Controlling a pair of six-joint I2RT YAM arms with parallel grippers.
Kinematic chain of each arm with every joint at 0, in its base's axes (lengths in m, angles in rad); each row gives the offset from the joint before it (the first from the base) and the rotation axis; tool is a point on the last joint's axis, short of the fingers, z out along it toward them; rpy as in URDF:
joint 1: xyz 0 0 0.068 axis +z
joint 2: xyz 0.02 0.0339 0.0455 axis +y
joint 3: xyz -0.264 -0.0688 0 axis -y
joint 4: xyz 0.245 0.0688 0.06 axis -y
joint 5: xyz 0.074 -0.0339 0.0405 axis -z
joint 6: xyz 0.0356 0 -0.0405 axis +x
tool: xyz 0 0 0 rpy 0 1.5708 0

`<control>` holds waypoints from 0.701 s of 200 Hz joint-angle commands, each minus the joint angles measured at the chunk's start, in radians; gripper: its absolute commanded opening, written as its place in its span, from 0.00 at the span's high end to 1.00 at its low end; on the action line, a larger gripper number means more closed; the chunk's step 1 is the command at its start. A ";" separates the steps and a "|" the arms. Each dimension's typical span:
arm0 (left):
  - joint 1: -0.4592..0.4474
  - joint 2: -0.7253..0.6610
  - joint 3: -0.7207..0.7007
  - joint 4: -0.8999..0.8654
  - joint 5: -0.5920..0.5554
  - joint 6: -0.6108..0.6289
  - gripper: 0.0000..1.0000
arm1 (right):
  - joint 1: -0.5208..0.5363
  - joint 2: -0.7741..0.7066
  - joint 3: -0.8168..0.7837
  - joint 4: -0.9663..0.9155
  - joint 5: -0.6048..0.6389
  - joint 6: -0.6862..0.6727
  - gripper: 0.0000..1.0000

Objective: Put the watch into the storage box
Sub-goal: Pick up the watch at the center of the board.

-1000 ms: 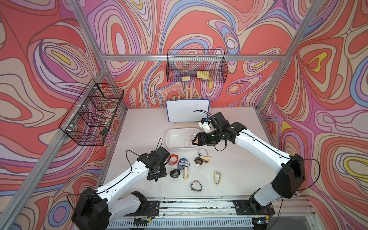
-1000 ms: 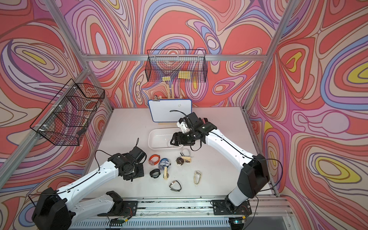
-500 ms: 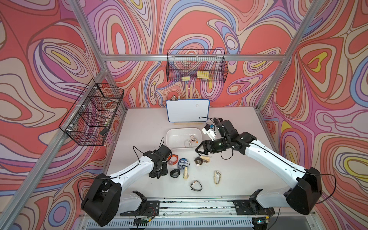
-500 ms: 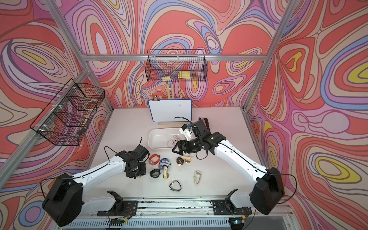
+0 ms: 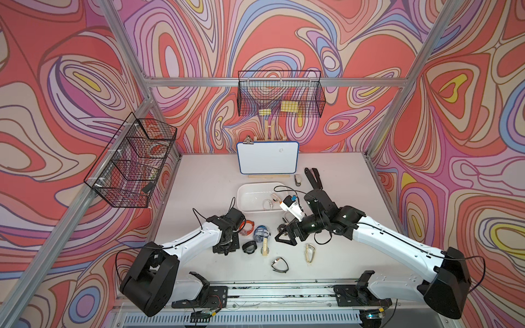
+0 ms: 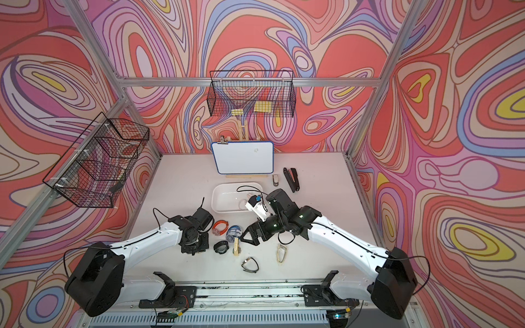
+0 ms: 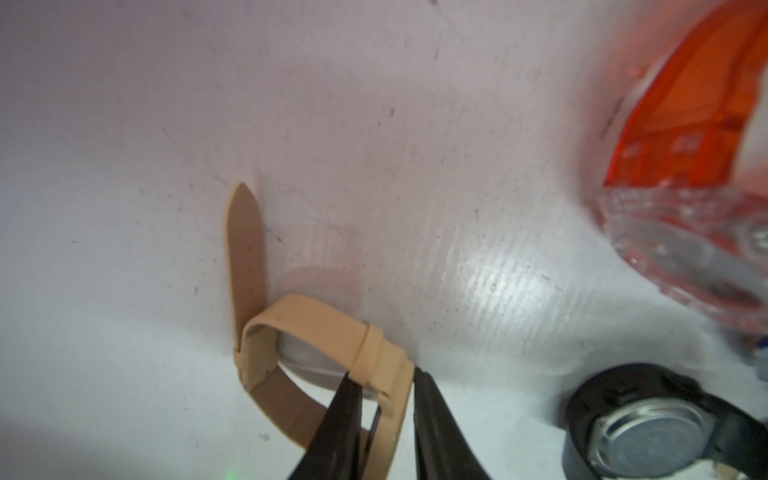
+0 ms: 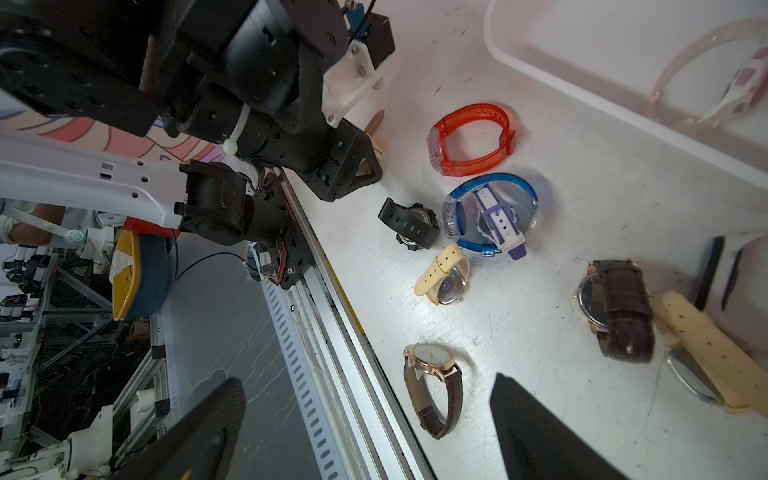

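Left wrist view: left pincer [image 7: 383, 372], fingers partly open, closing around the buckle end of the tan-strapped watch [image 7: 307, 318]. The watch lies on the worktop [image 7: 374, 145], outside the storage box [image 5: 250, 196], in front of it and to its left. Black digital watch [image 7: 648, 432] and orange translucent watch [image 7: 685, 124] lie near, untouched. Left arm: stretched low from its base, wrist bent, pincer pointing down at the worktop. Right pincer [image 8: 365, 379]: spread wide, holding nothing, above the worktop in front of the box. Right arm: forearm reaching in from the right, wrist angled down over the loose watches.
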 commanded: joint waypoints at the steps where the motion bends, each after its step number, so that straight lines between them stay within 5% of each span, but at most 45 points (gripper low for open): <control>1: 0.009 0.001 0.001 -0.010 -0.005 0.025 0.80 | 0.017 0.001 -0.016 0.042 0.056 -0.038 0.02; 76: 0.009 -0.057 0.161 -0.161 0.002 0.075 0.86 | 0.018 0.007 -0.017 0.032 0.129 -0.025 0.02; 106: 0.009 -0.030 0.354 -0.233 0.020 0.127 0.85 | 0.017 0.005 -0.024 0.055 0.160 0.015 0.02; 140: 0.009 0.149 0.648 -0.255 0.057 0.219 0.85 | -0.001 0.009 -0.018 0.034 0.264 0.065 0.02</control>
